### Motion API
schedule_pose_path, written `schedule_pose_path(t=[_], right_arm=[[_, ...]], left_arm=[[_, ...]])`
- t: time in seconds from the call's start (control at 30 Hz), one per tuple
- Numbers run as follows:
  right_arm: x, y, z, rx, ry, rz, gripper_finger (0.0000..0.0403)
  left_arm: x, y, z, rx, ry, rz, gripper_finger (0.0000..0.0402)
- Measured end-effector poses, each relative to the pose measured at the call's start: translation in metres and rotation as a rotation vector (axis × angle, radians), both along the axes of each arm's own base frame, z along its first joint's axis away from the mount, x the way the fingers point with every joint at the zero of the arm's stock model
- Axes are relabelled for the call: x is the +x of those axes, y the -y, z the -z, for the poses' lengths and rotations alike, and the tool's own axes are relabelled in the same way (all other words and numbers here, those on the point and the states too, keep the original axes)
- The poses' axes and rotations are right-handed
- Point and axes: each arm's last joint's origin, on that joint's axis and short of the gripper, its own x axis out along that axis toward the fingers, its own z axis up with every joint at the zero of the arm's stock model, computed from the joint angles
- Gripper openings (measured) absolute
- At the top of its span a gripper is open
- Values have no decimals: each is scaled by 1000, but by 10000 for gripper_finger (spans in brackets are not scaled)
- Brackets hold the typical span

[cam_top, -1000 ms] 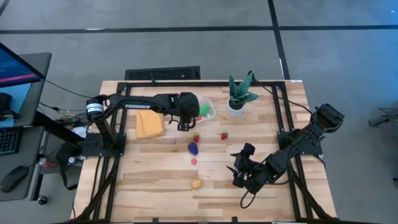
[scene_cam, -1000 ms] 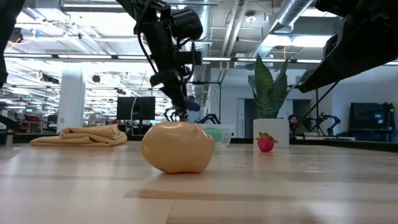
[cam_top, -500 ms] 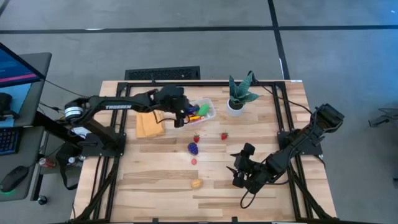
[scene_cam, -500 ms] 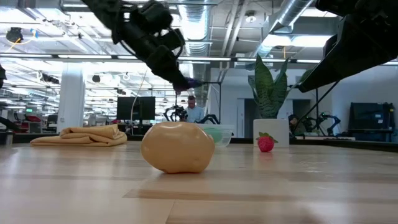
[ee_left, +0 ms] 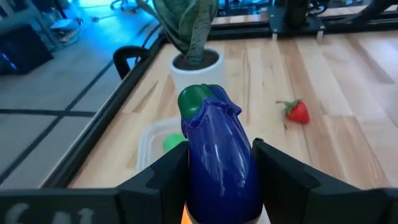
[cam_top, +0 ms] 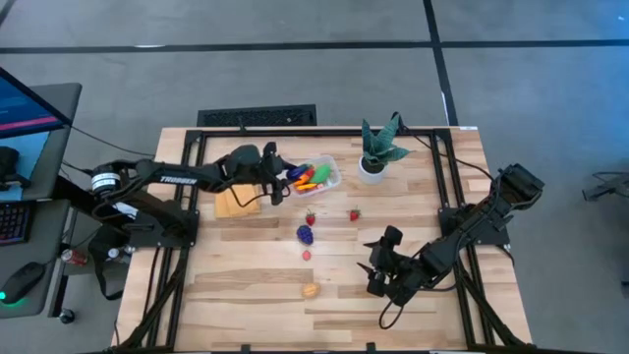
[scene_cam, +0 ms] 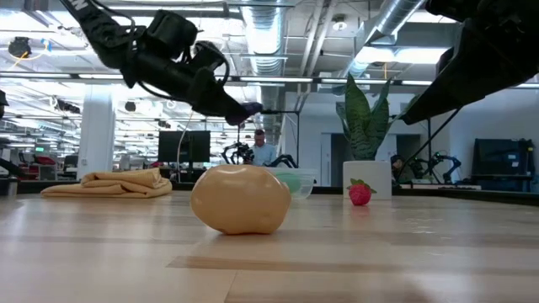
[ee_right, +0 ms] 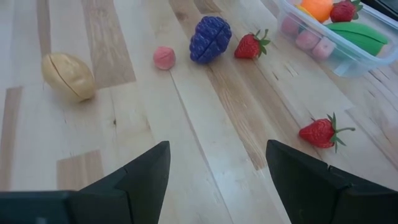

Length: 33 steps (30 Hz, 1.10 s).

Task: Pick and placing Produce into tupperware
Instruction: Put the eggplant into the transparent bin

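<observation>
Eggplant [ee_left: 219,155] clamped between left gripper [ee_left: 221,180] fingers — held in the air beside the tupperware [cam_top: 316,177], upper centre of the high view. Right gripper [ee_right: 217,180], jaws wide apart and empty, waits lower right — strawberries [ee_right: 251,45], grapes [ee_right: 210,38] still on table [cam_top: 246,285].

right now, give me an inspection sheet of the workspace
surface: wooden table, bare planks in front.
job's things: tupperware holds several produce pieces; eggplant is in the left gripper, beside the tub; two strawberries, grapes, a pink bit and a tan piece lie loose on the table.
clutter: potted plant; tan cloth.
grippers: left shut on the eggplant; right gripper open, empty, near the table's front right.
cables: black cables by the right arm.
surroundings: monitor at left; a person far behind.
</observation>
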Motion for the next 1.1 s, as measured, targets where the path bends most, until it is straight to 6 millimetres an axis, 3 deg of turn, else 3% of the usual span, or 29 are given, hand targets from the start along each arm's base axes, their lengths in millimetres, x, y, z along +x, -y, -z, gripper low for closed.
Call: schedule_pose_path(t=[0.63,1.1], right_arm=[[5,7,0,-3,-1,25,260],[5,7,0,-7,-4,26,260]], left_arm=[[8,16,20,-35,-85,1,160],[9,16,17,-28,-62,-22,160]])
